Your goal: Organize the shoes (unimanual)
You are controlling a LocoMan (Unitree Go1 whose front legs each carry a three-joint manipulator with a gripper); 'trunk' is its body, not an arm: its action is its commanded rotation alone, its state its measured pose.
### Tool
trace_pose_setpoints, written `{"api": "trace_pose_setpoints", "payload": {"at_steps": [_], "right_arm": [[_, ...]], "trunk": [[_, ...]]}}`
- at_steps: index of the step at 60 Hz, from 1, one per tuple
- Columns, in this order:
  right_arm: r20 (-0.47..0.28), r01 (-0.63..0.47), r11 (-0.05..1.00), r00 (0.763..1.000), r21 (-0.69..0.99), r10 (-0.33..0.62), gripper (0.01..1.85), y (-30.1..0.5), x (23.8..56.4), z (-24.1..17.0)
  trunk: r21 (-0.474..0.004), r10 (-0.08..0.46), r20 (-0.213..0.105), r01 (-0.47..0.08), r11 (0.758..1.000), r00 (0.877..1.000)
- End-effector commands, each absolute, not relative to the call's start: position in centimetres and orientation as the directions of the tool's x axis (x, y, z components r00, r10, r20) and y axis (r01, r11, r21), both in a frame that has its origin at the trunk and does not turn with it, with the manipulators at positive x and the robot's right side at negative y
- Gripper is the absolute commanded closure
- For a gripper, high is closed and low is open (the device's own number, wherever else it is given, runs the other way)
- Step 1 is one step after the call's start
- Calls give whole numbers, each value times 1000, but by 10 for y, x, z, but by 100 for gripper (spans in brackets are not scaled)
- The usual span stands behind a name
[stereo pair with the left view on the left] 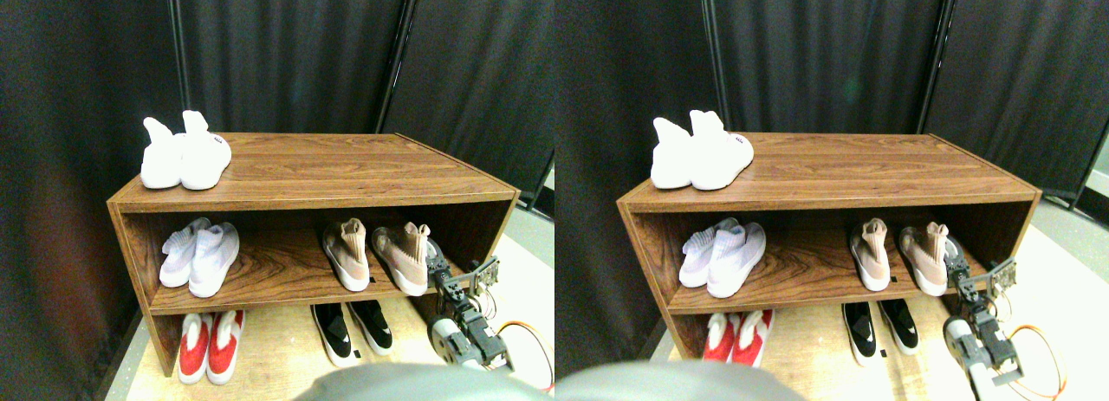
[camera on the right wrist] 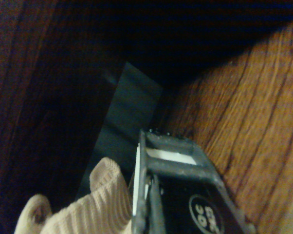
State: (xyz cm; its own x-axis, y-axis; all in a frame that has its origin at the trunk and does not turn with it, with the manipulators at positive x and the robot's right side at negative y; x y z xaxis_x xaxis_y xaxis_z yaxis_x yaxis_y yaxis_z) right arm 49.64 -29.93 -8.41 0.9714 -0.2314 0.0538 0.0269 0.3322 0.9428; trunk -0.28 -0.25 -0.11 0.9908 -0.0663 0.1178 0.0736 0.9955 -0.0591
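Shoe shelf (stereo pair with the left view on the left: 286,171), wood, 2 tiers plus floor level, is standing w/ dark curtains behind.

- Top board, left end: white pair (stereo pair with the left view on the left: 184,156) is sitting heels toward camera, shoes touching.
- Middle tier, left: pale lavender-white pair (stereo pair with the left view on the left: 200,255) is lying side by side.
- Middle tier, right: tan-beige knit pair; left tan shoe (stereo pair with the left view on the left: 346,255) is sitting near the front edge, right tan shoe (stereo pair with the left view on the left: 403,257) is sitting just beside it, toward the shelf's right wall, tilted slightly.
- Floor level, left: red-and-white pair (stereo pair with the left view on the left: 210,346) is poking out under the front edge.
- Floor level, center-right: black pair (stereo pair with the left view on the left: 352,328) w/ white marks is sitting beside the red pair, apart from it.
- Right gripper (stereo pair with the left view on the left: 462,280) is reaching in at the middle tier's right front corner, just beside the right tan shoe. Wrist view is showing its ribbed collar against the jaw frame; open or closed: cannot tell.
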Motion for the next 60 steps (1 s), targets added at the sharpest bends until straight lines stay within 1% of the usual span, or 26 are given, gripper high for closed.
{"api": "trace_pose_setpoints", "payload": {"at_steps": [1, 10, 15, 25, 35, 50, 54, 60], "right_arm": [[105, -27, 310, 966, 950, -235, 180, -289, 498, -76], [91, -12, 293, 962, 956, -258, 180, -283, 503, -78], [87, -13, 279, 963, 960, -255, 180, -279, 504, -78], [98, -20, 306, 966, 952, -240, 180, -274, 506, -79], [74, -9, 256, 967, 967, -245, 180, -270, 508, -78], [87, -18, 297, 972, 955, -220, 180, -262, 505, -75], [83, -22, 276, 973, 961, -214, 180, -260, 504, -74], [84, -22, 281, 974, 959, -212, 180, -258, 504, -75]], "trunk": [[-72, -45, 99, 52, 996, 994], [-76, -39, 99, 47, 996, 994], [-76, -39, 100, 46, 996, 994], [-78, -36, 100, 44, 996, 994], [-79, -35, 98, 43, 996, 995], [-81, -31, 97, 39, 996, 995], [-80, -31, 97, 39, 996, 995], [-81, -30, 99, 38, 996, 995]]}}
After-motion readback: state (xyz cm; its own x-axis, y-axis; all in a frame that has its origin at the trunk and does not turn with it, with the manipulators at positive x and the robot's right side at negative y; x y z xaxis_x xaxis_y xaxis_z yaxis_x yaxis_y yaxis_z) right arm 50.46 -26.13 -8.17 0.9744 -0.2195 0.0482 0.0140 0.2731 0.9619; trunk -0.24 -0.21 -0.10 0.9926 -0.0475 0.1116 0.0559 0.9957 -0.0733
